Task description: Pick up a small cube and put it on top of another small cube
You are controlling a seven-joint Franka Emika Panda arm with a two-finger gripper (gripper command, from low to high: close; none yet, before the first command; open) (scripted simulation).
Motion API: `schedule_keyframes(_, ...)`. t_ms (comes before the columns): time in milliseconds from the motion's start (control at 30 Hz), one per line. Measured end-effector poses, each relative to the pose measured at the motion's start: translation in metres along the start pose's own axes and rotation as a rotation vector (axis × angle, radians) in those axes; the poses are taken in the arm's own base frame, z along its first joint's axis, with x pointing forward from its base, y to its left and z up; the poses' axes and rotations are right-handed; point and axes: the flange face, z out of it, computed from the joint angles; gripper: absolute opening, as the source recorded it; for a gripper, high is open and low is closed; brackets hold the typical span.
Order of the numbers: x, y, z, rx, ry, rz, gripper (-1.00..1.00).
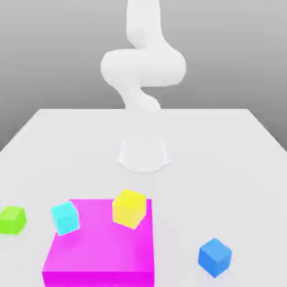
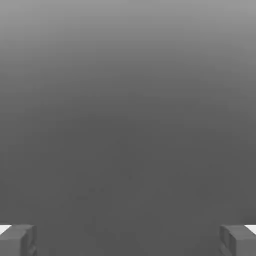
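Observation:
Several small cubes lie near the front of the white table (image 1: 224,146): a green cube (image 1: 12,220) at the exterior view's left, a cyan cube (image 1: 65,217), a yellow cube (image 1: 130,208) and a blue cube (image 1: 214,257) at the exterior view's right. The yellow cube rests at the far edge of a large magenta block (image 1: 103,246). The cyan cube sits at that block's left edge; whether it is on or beside it I cannot tell. My gripper (image 2: 128,240) is open, its fingertips (image 2: 17,240) far apart with only grey background between them.
The white arm (image 1: 143,67) rises from its base (image 1: 143,152) at the table's middle, well behind and above the cubes. The magenta block is much bigger than the small cubes and takes up the front, left of centre.

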Motion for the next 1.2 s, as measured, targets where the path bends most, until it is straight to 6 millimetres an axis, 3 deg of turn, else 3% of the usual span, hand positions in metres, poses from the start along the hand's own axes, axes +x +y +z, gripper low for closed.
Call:
schedule_keyframes(133, -0.023, -0.008, 0.083, -0.062, -0.103, -0.087, 0.0)
schedule_keyframes(300, -0.067, -0.008, 0.177, -0.132, -0.229, -0.196, 0.0)
schedule_keyframes(500, -0.139, 0.01, 0.275, -0.21, -0.382, -0.33, 0.0)
schedule_keyframes(633, -0.2, 0.029, 0.329, -0.254, -0.488, -0.43, 0.0)
schedule_keyframes(833, -0.285, 0.08, 0.392, -0.324, -0.639, -0.552, 0.0)
schedule_keyframes(1000, -0.322, 0.11, 0.438, -0.333, -0.659, -0.569, 0.0)
schedule_keyframes(1033, -0.326, 0.114, 0.444, -0.333, -0.66, -0.569, -1.0)
schedule_keyframes(1200, -0.326, 0.114, 0.444, -0.333, -0.66, -0.569, -1.0)
